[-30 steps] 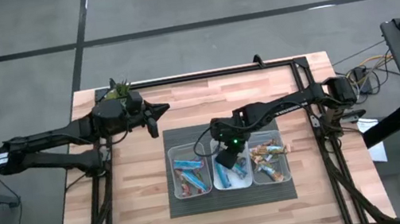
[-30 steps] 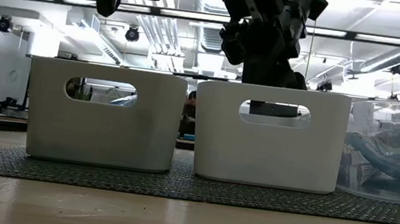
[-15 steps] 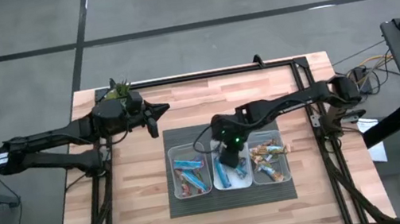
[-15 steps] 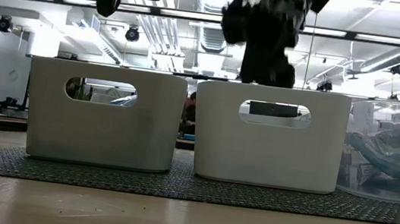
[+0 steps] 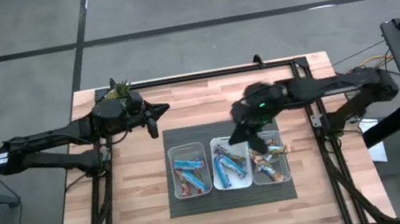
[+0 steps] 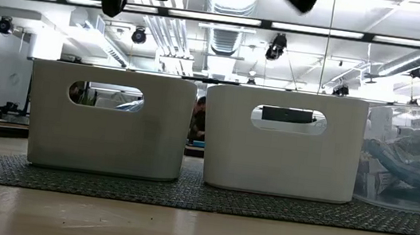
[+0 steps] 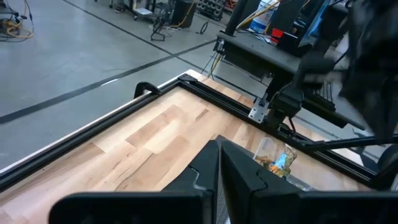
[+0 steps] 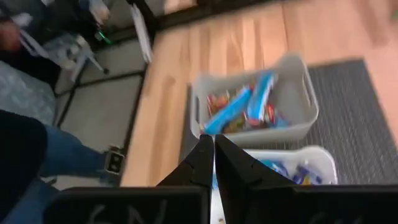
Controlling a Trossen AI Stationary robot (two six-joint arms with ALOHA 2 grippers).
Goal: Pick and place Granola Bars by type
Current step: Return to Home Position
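All the granola bars (image 5: 227, 168) lie inside three plastic bins. The bins stand side by side on a dark mat (image 5: 199, 205) in the lower middle of the high view. I see no bar on the bare table (image 5: 131, 187). The left bin (image 5: 186, 146) has blue bars with red on them. The middle bin (image 5: 234, 188) has blue bars. The right bin (image 5: 285, 159) has brown and orange ones. So each kind has its own home, and I think the sorting is done.

That is likely why the right pincer (image 5: 244, 133) holds nothing. The right wrist view shows its two fingers pressed together with no bar between them. It hangs in the air over the upper edge of the middle and right bins, high above their rims. In the low view only a bit of it peeks in at the top edge. The right arm comes in from the right side of the high view, bent at the elbow. It looks ready to go to its resting place.

The left arm waits at the upper left of the high view, stretched out flat beside the little green plant (image 5: 120, 87). The left pincer (image 5: 158, 110) is pressed together too, and it is empty. It points at the middle of the table, well apart from the bins.
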